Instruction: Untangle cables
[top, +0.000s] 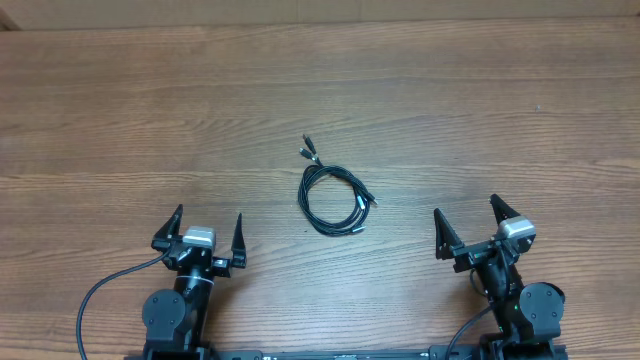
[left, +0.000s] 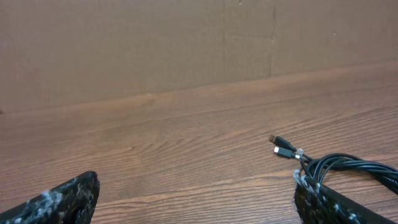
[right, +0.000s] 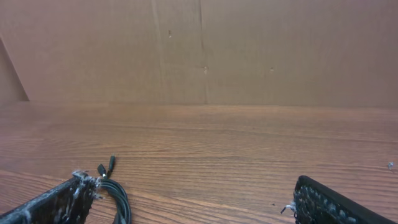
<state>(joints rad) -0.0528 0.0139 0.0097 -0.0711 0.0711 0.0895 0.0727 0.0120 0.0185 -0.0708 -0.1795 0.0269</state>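
- Centrally on the wooden table (top: 120, 100), the cables (top: 335, 198) lie coiled in one loose bundle, with two plugs (top: 309, 150) poking out at its far side.
- Left gripper (top: 209, 214) sits at the near edge, jaws spread wide, grasping nothing.
- Right gripper (top: 465, 206) is likewise released, clear of the coil.

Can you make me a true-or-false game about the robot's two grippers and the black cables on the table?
1. The left gripper and the right gripper are both open. True.
2. The left gripper is holding the cables. False: they lie on the table, and neither gripper touches them.
3. The cables are coiled in a loose loop. True.
4. The table is white. False: it is brown wood.
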